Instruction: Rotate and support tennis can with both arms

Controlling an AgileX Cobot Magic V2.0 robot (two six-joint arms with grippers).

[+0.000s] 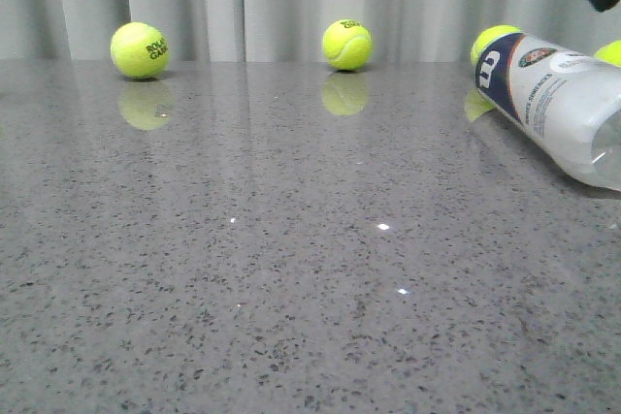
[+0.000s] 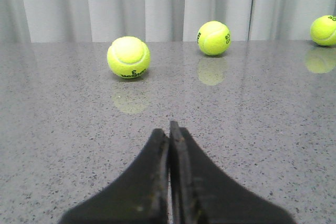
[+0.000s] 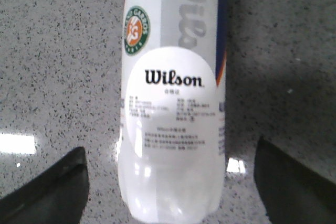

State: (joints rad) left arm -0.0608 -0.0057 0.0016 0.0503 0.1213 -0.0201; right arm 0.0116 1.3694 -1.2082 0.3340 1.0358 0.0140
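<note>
Black, wide-spread fingers of the right gripper (image 3: 170, 182) straddle the tall clear-plastic tennis can (image 1: 553, 104) with its white label and navy band, apparently lined up to clamp its body. The can lies on its side at the far right of the grey speckled stone table (image 1: 291, 288), so it needs turning. The left gripper (image 2: 169, 129) is pressed closed and empty, probably waiting to support

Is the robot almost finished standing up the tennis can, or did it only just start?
It has only just started. Nothing looks done yet: the tennis can lies on its side on the table. In hand: the right gripper is open, its fingers on either side of the can, not touching. The left gripper is shut, pointing between two tennis balls. Left to do: grip, rotate, and support it with both arms.
</note>
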